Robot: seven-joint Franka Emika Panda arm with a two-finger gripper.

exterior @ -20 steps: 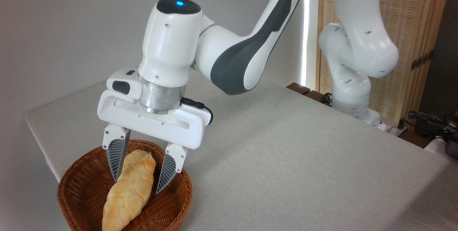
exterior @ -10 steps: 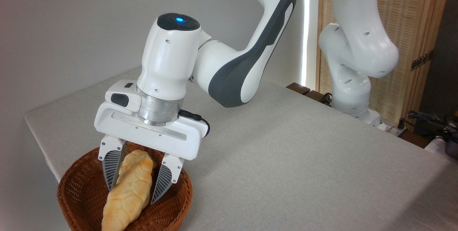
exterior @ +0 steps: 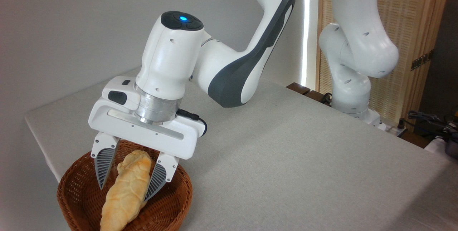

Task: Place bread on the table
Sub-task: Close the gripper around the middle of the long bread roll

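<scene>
The bread [exterior: 126, 191] is a long golden loaf with scored ridges, lying lengthwise in a brown wicker basket [exterior: 71, 195] at the table's near left corner. My gripper [exterior: 123, 192] hangs over the basket, pointing down and open. Its two grey ribbed fingers [exterior: 103, 165] straddle the upper half of the loaf. The right finger lies against the loaf's side, while a gap shows between the left finger and the crust. The loaf's lower end runs out of the picture's bottom edge. The table [exterior: 286, 166], covered in light grey-beige cloth, stretches away to the right.
The arm's white base [exterior: 352, 95] stands at the table's far right edge. Behind it is a bamboo screen [exterior: 415, 27], with cables and dark objects [exterior: 433, 123] at the far right. A grey wall runs behind the table's left side.
The gripper has shifted left and tilted a little, staying open. The loaf has turned slightly in the basket, its top end now further left.
</scene>
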